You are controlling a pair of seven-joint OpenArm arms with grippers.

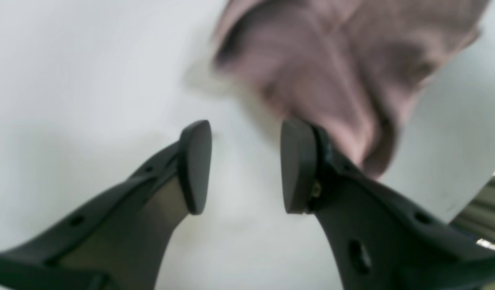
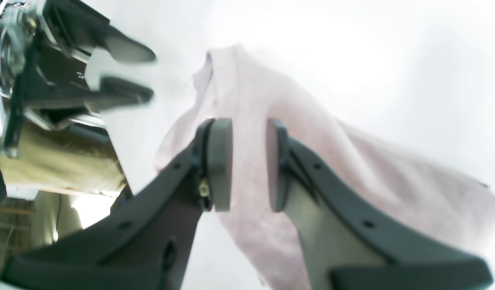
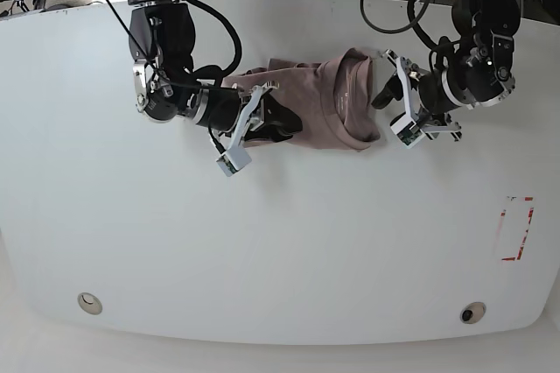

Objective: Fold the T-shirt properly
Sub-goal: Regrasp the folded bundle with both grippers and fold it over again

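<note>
T-shirt (image 3: 328, 106), bunched on table (image 3: 280, 250) — right gripper (image 2: 249, 165) narrowly parted in the air above the shirt, left gripper (image 1: 245, 167) half-open, empty — risk: pinch catches one layer, fold skews.

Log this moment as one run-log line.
T-shirt: bunched on table | left gripper: open, empty | right gripper: over shirt, grip unclear

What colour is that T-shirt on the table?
Plain dusty mauve-pink, no print; the T-shirt shows best in the base view.
</note>
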